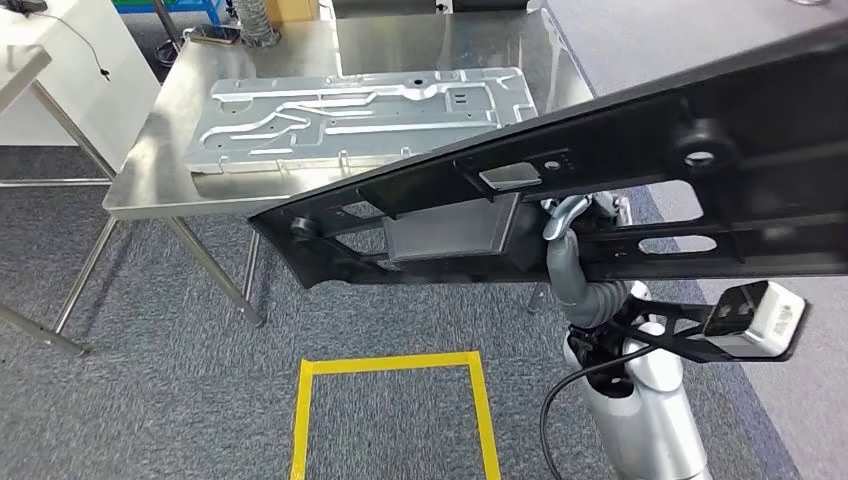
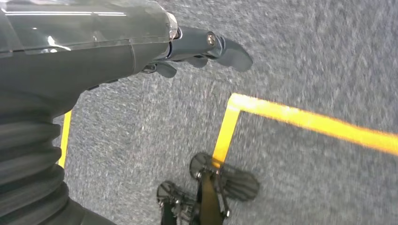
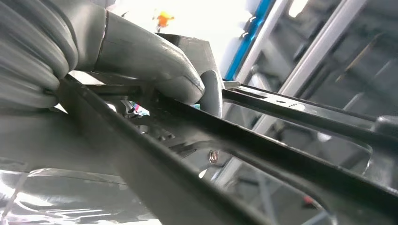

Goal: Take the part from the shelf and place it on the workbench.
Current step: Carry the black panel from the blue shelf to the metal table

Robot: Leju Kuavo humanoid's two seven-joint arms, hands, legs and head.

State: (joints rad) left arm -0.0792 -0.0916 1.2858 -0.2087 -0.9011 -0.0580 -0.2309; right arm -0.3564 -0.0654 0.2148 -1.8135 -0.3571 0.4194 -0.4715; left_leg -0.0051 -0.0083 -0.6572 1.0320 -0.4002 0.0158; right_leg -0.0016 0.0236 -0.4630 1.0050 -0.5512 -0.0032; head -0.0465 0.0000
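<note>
Black part (image 1: 620,170): long slotted frame, tilted, held in the air near the steel workbench (image 1: 150,160). Right hand (image 1: 572,262): fingers clamped on its rail. Left hand (image 2: 197,49): fingers loosely curled, holding nothing, above carpet. Grey panel (image 1: 360,112): flat on workbench.

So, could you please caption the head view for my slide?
Right hand carries the black part toward the steel workbench, where a grey panel lies.

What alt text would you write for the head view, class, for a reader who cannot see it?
The robot's right hand holds a long black perforated metal frame slanting across the picture. Behind it a stainless steel workbench carries a flat embossed silver metal panel. A yellow tape square marks the grey carpet below.
</note>
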